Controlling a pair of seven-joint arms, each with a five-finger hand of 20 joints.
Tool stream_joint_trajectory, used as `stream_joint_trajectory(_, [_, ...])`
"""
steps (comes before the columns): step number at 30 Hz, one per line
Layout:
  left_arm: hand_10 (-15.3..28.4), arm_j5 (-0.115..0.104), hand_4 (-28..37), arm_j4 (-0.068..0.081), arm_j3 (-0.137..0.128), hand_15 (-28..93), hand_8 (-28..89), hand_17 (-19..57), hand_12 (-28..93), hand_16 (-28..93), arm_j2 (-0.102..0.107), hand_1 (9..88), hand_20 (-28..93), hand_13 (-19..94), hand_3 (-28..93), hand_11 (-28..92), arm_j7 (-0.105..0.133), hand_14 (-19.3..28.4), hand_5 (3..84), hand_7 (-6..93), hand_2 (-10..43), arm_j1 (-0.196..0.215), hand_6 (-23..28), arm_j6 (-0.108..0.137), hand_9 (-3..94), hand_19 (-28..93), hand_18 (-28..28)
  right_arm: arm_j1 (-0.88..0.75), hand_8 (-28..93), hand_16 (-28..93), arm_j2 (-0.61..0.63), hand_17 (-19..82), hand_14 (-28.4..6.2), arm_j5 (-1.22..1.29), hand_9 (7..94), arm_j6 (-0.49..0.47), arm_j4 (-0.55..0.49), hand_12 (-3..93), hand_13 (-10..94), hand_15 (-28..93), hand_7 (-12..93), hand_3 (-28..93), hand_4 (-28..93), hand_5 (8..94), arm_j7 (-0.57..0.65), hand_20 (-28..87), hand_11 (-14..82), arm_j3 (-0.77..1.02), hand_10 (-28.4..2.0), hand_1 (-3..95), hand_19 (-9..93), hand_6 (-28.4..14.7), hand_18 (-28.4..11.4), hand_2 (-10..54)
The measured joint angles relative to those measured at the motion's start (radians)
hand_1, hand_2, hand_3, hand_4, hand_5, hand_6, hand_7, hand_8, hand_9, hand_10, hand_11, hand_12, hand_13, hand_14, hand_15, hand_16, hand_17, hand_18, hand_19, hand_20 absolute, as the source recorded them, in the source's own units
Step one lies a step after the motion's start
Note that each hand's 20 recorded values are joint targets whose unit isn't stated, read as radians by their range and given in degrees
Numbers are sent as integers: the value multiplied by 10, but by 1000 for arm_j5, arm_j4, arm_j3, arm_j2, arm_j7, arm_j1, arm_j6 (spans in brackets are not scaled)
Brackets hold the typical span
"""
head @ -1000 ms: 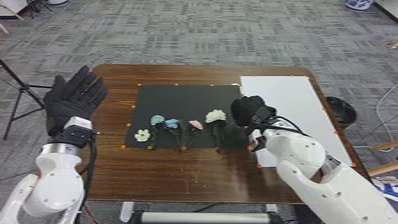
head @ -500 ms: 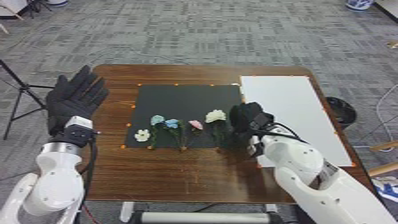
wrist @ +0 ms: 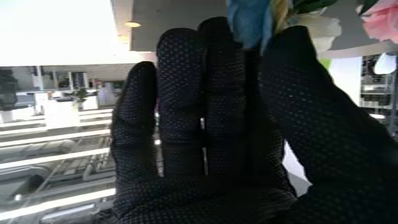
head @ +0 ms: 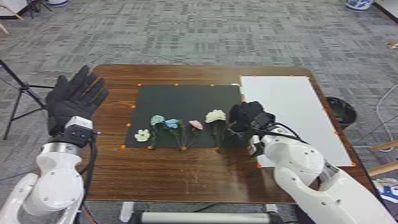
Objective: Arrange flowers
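Frilly flowers [head: 216,116] lie near the bottom edge of the black mat [head: 182,97]. The dotty right hand [head: 252,119] has straight fingers. The left hand [head: 71,104] is spread.

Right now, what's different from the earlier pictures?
The right robot hand moved back a little, toward the robot, beside the big white flower. I can't see that it grabbed or let go of anything. The left robot hand, that flower and the other flowers stayed put.
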Motion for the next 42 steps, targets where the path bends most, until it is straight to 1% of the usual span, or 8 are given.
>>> stream_joint_trajectory(10, [144,0,-283,1,0,212,-86,-86,84,-33,0,249,84,227,695,180,0,155,396,96,160,-1,72,1,306,365,150,8,-137,290,-7,260,-102,2,709,-17,-2,284,597,536,218,794,-283,654,3,404,287,13,-103,405,710,6,-213,-95])
stream_joint_trajectory(15, [144,0,-283,3,0,206,-84,-85,83,-35,0,247,84,226,693,178,0,152,396,92,160,-1,75,0,305,362,150,7,-130,280,-11,262,-111,5,699,-10,-9,242,589,523,200,787,-278,644,19,396,281,22,-118,331,706,-6,-212,-95])
stream_joint_trajectory(18, [140,0,-283,3,-1,187,-84,-84,75,-38,0,247,82,227,685,164,-1,148,395,84,162,-1,75,-1,305,359,150,1,-118,224,-22,249,-128,17,599,14,-10,195,522,439,178,777,-245,580,30,318,185,47,-150,265,631,-29,-190,-21])
stream_joint_trajectory(24, [139,-1,-283,3,-15,174,-83,-83,70,-37,-1,241,79,223,678,157,1,142,395,77,167,4,76,-5,303,356,149,-15,-105,170,-78,210,-153,122,475,83,2,169,401,338,151,763,-252,477,-13,185,116,171,-173,198,521,-51,-169,60])
stream_joint_trajectory(29, [138,-1,-283,3,-31,163,-85,-84,64,-39,-4,239,76,218,670,147,1,137,386,67,169,15,73,-8,296,351,147,-15,-89,160,-120,175,-159,225,404,96,4,162,330,271,111,742,-259,398,-45,136,81,266,-173,163,459,-59,-164,94])
stream_joint_trajectory(32, [130,-1,-283,3,-39,139,-85,-83,56,-44,-6,238,73,203,665,130,1,126,329,56,170,20,50,-8,277,347,145,-16,-79,159,-145,151,-159,338,363,80,4,152,288,214,80,727,-262,346,-74,124,55,331,-170,145,419,-56,-163,112])
stream_joint_trajectory(37, [127,-1,-283,6,-41,116,-87,-80,53,-43,-6,231,69,184,668,125,3,114,326,52,170,22,51,-7,268,338,138,-29,-73,181,-203,140,-154,608,354,12,4,144,277,172,66,724,-258,339,-114,132,42,452,-165,137,384,-54,-164,116])
stream_joint_trajectory(42, [128,11,-283,8,-57,113,-84,-80,54,-39,-11,231,69,184,674,129,2,114,355,50,166,25,63,-9,271,335,137,-39,-74,187,-242,130,-150,839,342,53,4,140,267,149,58,726,-253,334,-122,136,32,491,-157,135,369,-51,-166,116])
